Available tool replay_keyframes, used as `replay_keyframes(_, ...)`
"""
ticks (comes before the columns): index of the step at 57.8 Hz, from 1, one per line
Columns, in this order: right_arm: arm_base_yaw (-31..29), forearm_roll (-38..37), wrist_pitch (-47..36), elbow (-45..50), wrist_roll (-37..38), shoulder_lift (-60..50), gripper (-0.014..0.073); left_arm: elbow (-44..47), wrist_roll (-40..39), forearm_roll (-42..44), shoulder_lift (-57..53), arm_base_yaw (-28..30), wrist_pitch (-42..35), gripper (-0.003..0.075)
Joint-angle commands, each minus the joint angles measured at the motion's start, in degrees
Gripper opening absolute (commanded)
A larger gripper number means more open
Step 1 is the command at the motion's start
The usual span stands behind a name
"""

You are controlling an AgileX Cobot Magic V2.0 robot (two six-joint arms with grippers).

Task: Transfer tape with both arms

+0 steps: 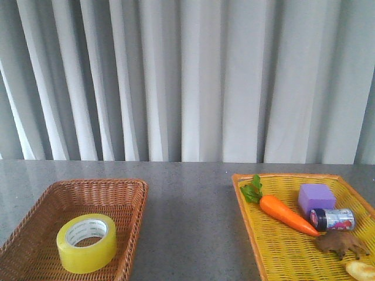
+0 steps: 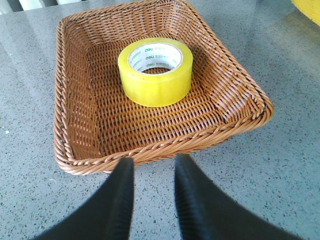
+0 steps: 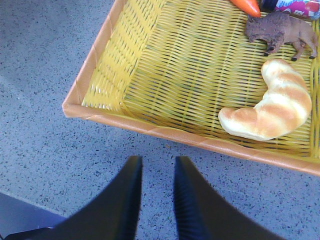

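Tape [image 1: 86,242] lies flat, core hole up, inside the brown wicker basket [image 1: 35,216] on the left of the grey table [image 1: 187,199], untouched by either arm. Left gripper [image 2: 152,172] hangs over the table just outside the basket rim, fingers parted, holding nothing; right gripper [image 3: 157,172] likewise parted and empty, just outside the yellow tray [image 3: 165,135]. Tray holds a carrot [image 1: 285,213], purple block [image 1: 316,199], small jar [image 1: 332,219], brown animal figure [image 3: 282,31] and croissant [image 3: 270,107].
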Motion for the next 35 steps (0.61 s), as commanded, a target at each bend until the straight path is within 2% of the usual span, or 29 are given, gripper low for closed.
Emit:
replay_keyframes(1, -0.3, 0.4, -2.7, -1.4, -0.1, -0.3, 0.0029, -1.4, -0.6, -0.9, 0.0, -0.2, -4.6, 0.0063)
replay_keyframes(4, -0.3, 0.4, -2.7, -1.4, -0.1, -0.3, -0.0013, -1.4, -0.6, -0.9, 0.0, -0.2, -4.6, 0.0025)
replay_keyframes(8, -0.3, 0.4, -2.7, -1.4, -0.1, -0.3, -0.0008, -1.4, -0.6, -0.9, 0.0, -0.2, -4.7, -0.0008)
replay_keyframes(35, -0.3, 0.4, -2.9, -1.4, -0.1, -0.3, -0.0008, -1.4, -0.6, -0.8, 0.0, -0.2, -4.9, -0.0007)
